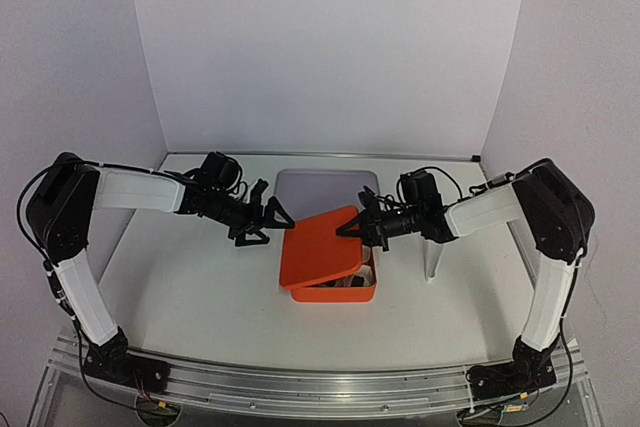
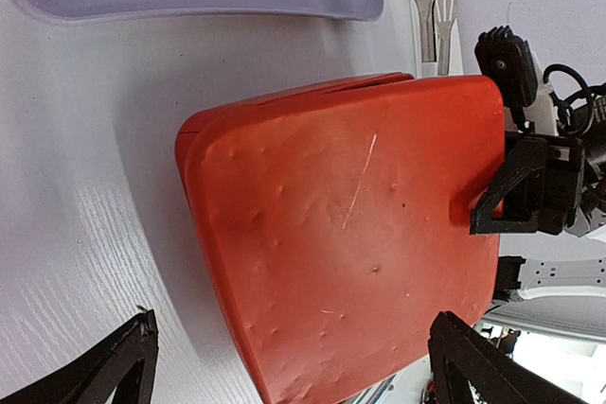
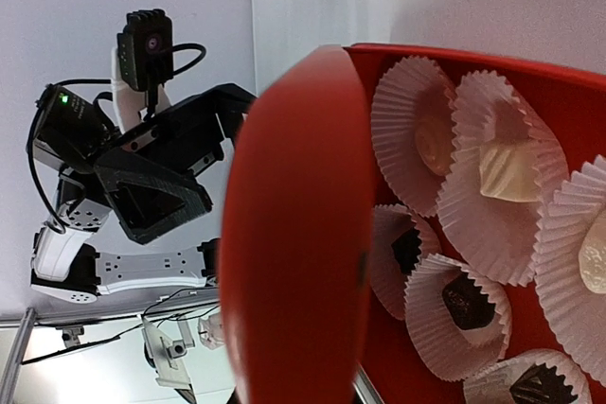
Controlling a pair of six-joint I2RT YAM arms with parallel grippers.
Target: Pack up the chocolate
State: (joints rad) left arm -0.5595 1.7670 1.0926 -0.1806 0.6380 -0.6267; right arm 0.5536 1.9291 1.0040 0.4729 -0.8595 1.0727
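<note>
my right jaws are clenched on the right edge of the orange lid [image 1: 320,245], holding it tilted over the orange box [image 1: 335,294] on the counter [image 1: 200,287]; my left jaws hang spread wide beside the lid's left corner, grasping nothing; the chocolate [image 3: 467,300], dark and cream pieces, sits in white paper cups [image 3: 483,224] inside the box

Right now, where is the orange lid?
Top view: the orange lid lies tilted over the orange box, in front of the grey tray, its right edge in the right gripper and the open left gripper just off its left corner.
</note>
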